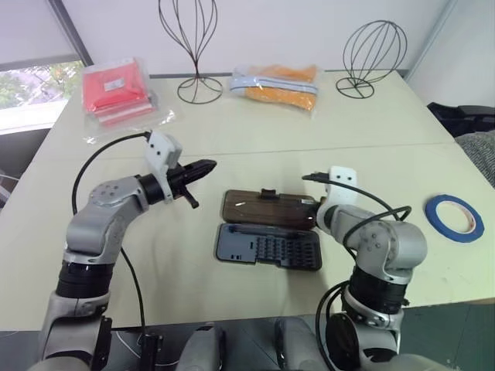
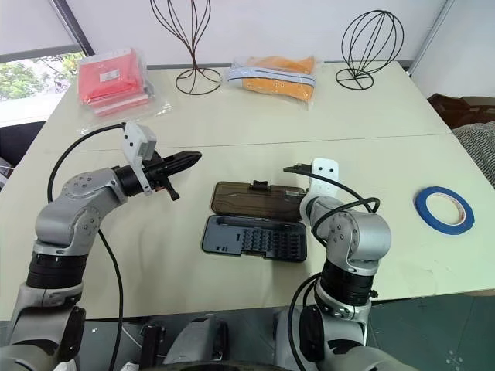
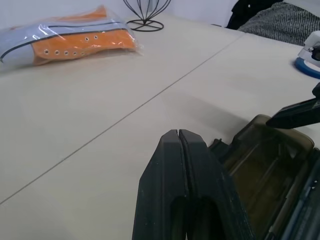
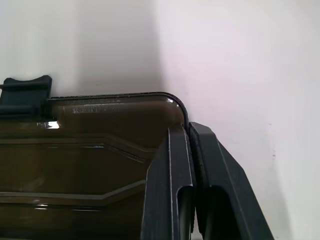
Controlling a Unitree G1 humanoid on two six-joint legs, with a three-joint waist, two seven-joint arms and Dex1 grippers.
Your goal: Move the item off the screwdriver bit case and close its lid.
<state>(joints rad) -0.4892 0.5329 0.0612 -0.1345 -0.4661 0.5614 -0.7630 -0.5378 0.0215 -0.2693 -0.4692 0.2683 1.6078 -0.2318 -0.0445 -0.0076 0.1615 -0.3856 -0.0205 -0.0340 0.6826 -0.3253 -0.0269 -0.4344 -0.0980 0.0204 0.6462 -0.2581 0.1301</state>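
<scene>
The thin, stiff, light lid (image 2: 255, 199) lies flat open, best lifted by its far latch edge; right gripper (image 4: 189, 131) clenched at its corner, left gripper (image 3: 178, 134) clenched empty.

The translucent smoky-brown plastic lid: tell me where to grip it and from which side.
Take the translucent smoky-brown plastic lid at its far long edge beside the small black latch tab, coming from the table's far side. It lies flat, hinged to the dark grey case along its near edge.

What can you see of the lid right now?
The lid is a translucent smoky-brown plastic rectangle with rounded corners and a small black latch tab on its far edge. It lies fully open, flat on the table, hinged behind the dark grey screwdriver bit case. The shut right gripper sits at its right corner.
</scene>
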